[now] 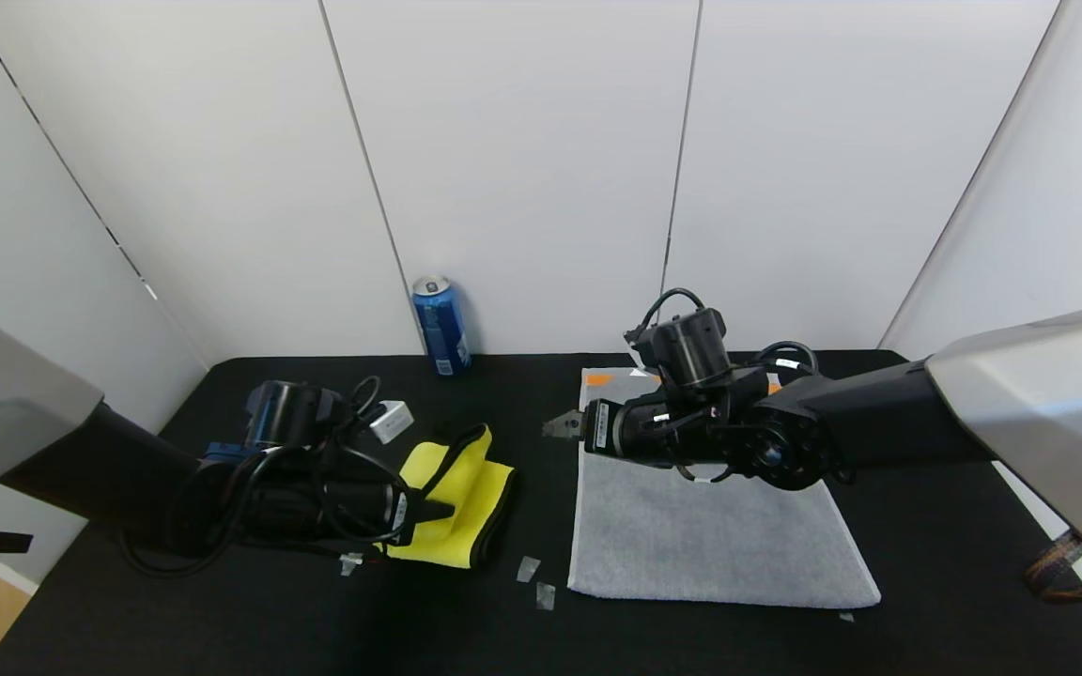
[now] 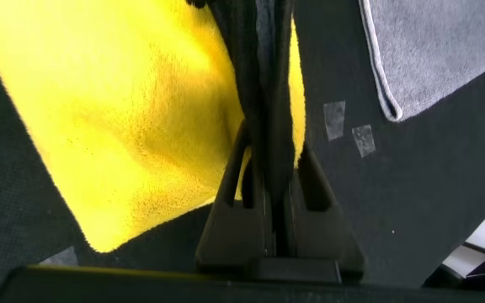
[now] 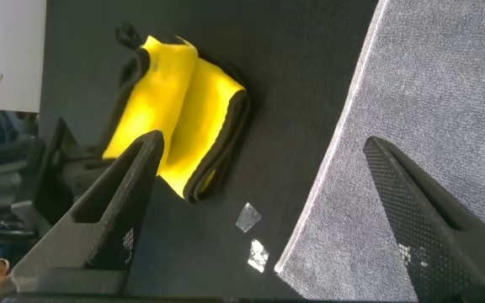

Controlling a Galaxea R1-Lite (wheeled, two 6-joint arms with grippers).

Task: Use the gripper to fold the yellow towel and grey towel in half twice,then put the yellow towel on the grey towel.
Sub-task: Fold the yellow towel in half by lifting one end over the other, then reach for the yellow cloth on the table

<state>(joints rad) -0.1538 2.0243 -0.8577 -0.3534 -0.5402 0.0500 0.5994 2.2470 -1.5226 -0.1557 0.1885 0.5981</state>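
Observation:
The yellow towel [image 1: 468,483] lies partly folded and rumpled on the black table [image 1: 222,620], left of centre. My left gripper [image 1: 426,512] is shut on its dark-trimmed edge; in the left wrist view the gripper [image 2: 268,168] pinches the dark trim with the yellow towel [image 2: 116,109] beside it. The grey towel [image 1: 710,535] lies flat to the right, its orange band [image 1: 599,379] at the far end. My right gripper [image 1: 560,427] is open and empty, above the grey towel's far left edge. In the right wrist view the gripper [image 3: 263,139] spans bare table between the yellow towel [image 3: 175,109] and grey towel [image 3: 419,93].
A blue can [image 1: 440,326] stands at the back by the white wall. Small bits of clear tape [image 1: 528,568] lie on the table between the two towels. White wall panels enclose the table on three sides.

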